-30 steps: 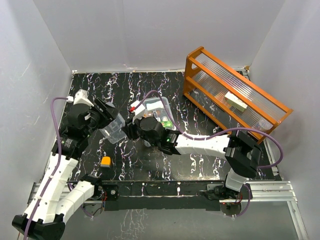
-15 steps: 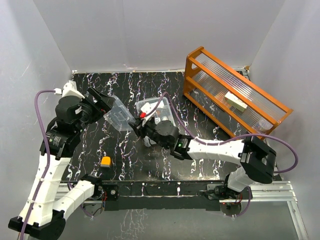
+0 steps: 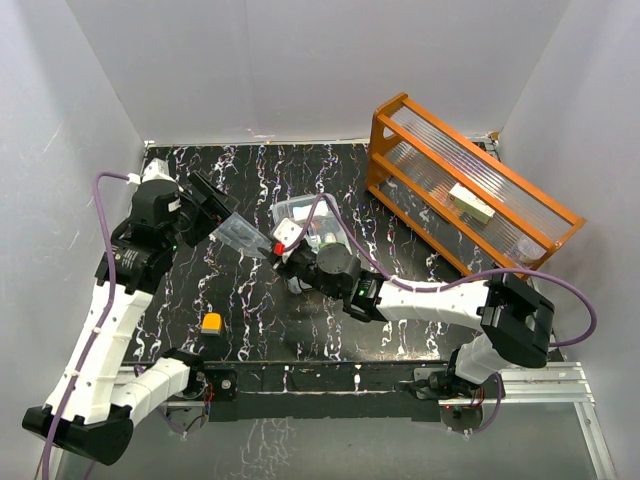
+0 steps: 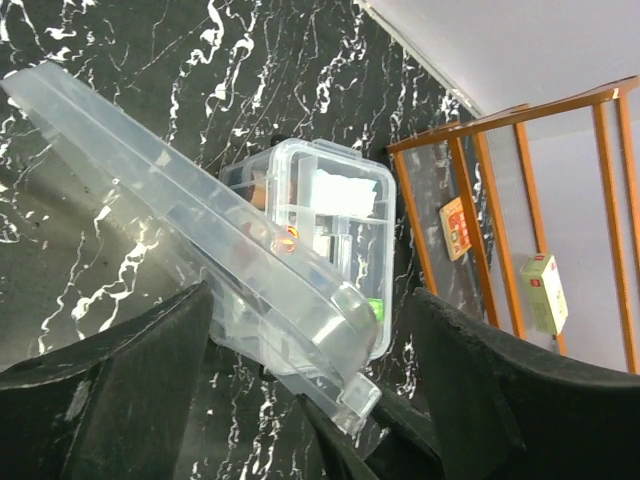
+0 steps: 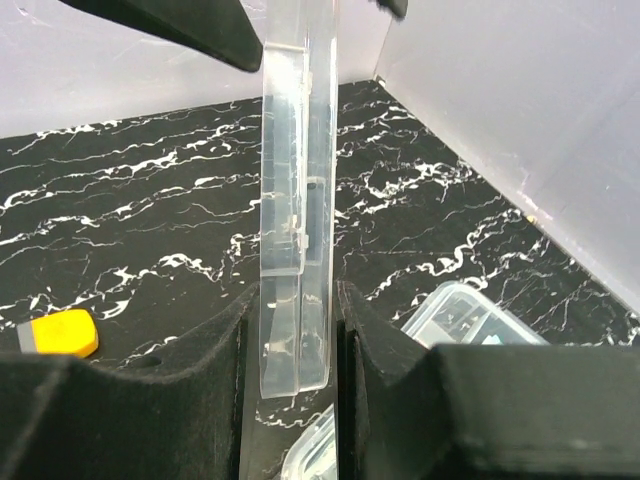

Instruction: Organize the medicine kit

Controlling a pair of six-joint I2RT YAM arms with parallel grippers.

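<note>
The medicine kit's clear box (image 3: 312,222) sits on the black marbled table, its compartments showing in the left wrist view (image 4: 325,205). A clear plastic lid (image 3: 243,234) of the kit hangs tilted in the air left of the box. My left gripper (image 3: 214,214) is open at its upper end (image 4: 312,295). My right gripper (image 3: 281,250) is shut on its lower end. In the right wrist view the lid (image 5: 297,200) stands edge-on between my right gripper's (image 5: 297,295) two fingers. In the left wrist view the lid (image 4: 190,215) runs down to a latch tab, where the right gripper's black fingers (image 4: 340,445) meet it.
An orange wooden rack (image 3: 470,190) stands at the back right with a pale packet (image 3: 470,203) on its shelf. A small orange block (image 3: 211,322) lies near the front left, also in the right wrist view (image 5: 60,333). White walls enclose the table.
My left gripper has opened wider at the clear lid's upper end. My right gripper has kept hold of the lid's lower end.
</note>
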